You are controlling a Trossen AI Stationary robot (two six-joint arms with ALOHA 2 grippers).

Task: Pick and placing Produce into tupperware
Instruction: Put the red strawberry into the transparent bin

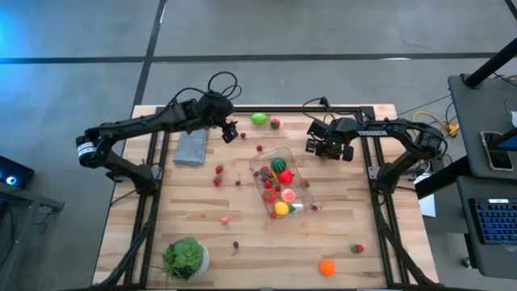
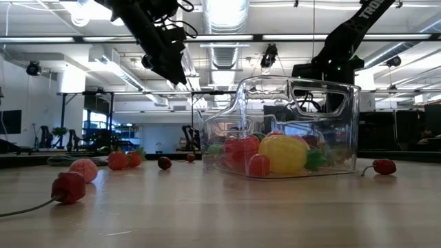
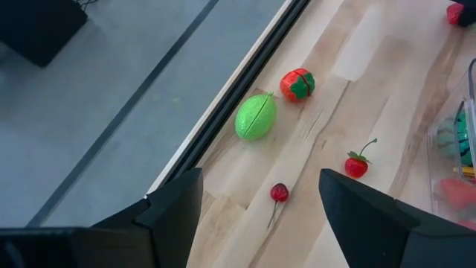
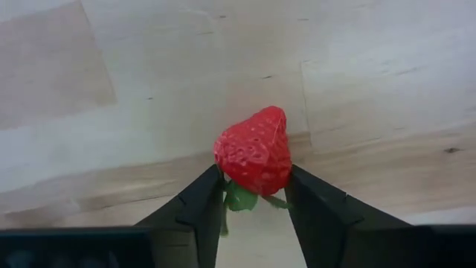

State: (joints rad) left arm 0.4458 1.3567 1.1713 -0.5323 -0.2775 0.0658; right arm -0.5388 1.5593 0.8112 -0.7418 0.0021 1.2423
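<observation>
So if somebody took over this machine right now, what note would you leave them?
Right end effector: shut on a red toy strawberry, held above the table's far right, near the clear rectangular plastic tub.
Left end effector: open, empty, at the far edge near a small red cherry and a green lime-shaped fruit.
Done: several fruits, including a yellow one, lie in the tub.
Left: drop the strawberry in, then collect the scattered berries and the round orange fruit.

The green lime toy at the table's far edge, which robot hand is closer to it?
Left. The left gripper hovers open just beside the green lime; the right gripper, clamping a strawberry, is farther off.
</observation>
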